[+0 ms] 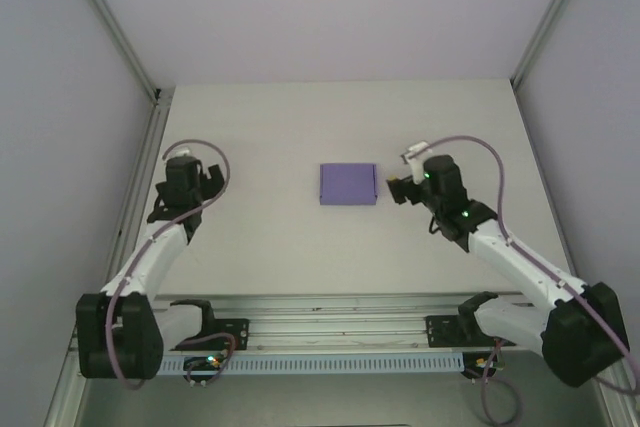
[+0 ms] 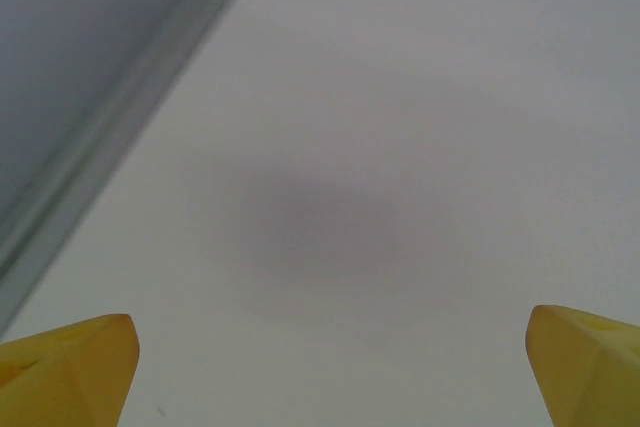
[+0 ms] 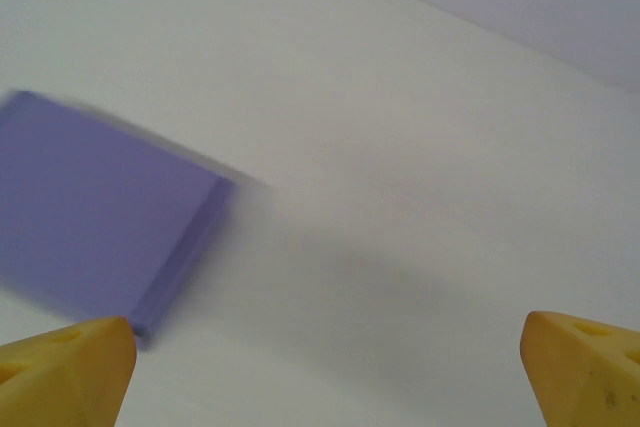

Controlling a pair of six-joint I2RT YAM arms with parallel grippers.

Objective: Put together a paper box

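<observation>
The paper box [image 1: 348,184] lies folded shut on the table [image 1: 300,257], just beside the right gripper [image 1: 392,189]; likely assembled. That gripper gapes wide, empty. The left gripper [image 1: 207,175] is equally wide and empty, parked well apart from it.

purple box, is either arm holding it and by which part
Nothing is held. The box lies on the table; both arms' jaws stand open with nothing between them.

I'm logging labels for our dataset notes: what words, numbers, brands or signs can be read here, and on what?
None can be read.
The purple paper box is plain on the faces that show; it is blurred in the right wrist view.
No lettering shows on the left end effector, the right end effector or the table.
</observation>
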